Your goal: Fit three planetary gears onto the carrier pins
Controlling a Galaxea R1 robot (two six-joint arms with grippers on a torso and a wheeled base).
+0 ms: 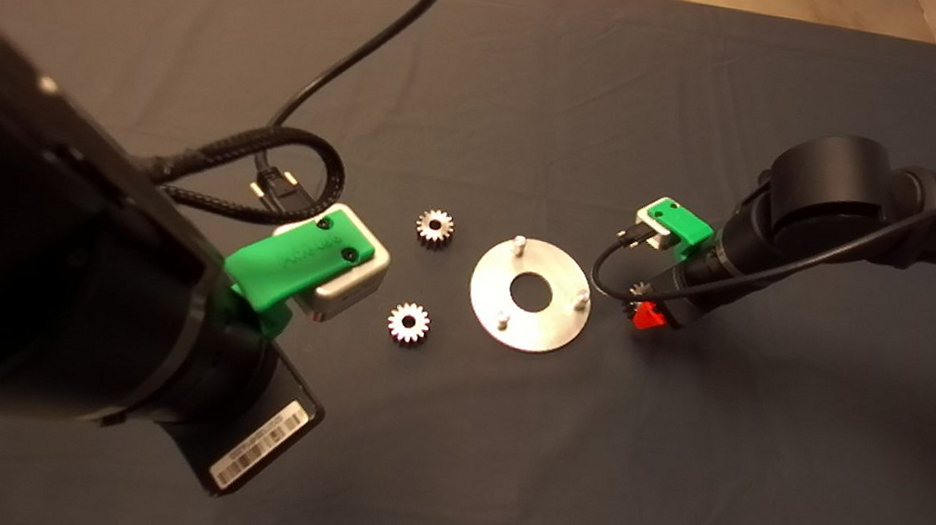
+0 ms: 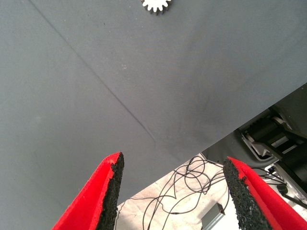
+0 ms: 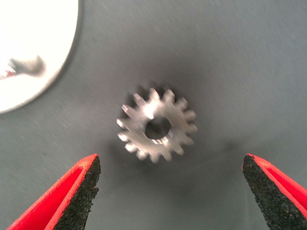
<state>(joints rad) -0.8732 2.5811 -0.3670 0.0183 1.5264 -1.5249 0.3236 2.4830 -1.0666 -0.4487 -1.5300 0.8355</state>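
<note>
L gripper [image 2: 170,191] is hanging over the mat's [image 1: 439,446] near edge, fingers [image 2: 103,191] part open, gripping nothing; floor cables are showing beyond the edge. Two gears are lying flat on the mat, axes vertical, just left of the disc: near gear [image 1: 408,324], far gear [image 1: 435,226]. Disc [image 1: 530,295] is lying flat at mat centre w/ three pins [image 1: 518,242] standing upright, all bare. R gripper [image 3: 170,191] is sitting just right of the disc, fingers apart, just short of the third gear [image 3: 157,124], which is lying flat, hole facing up, untouched by the pads.
</note>
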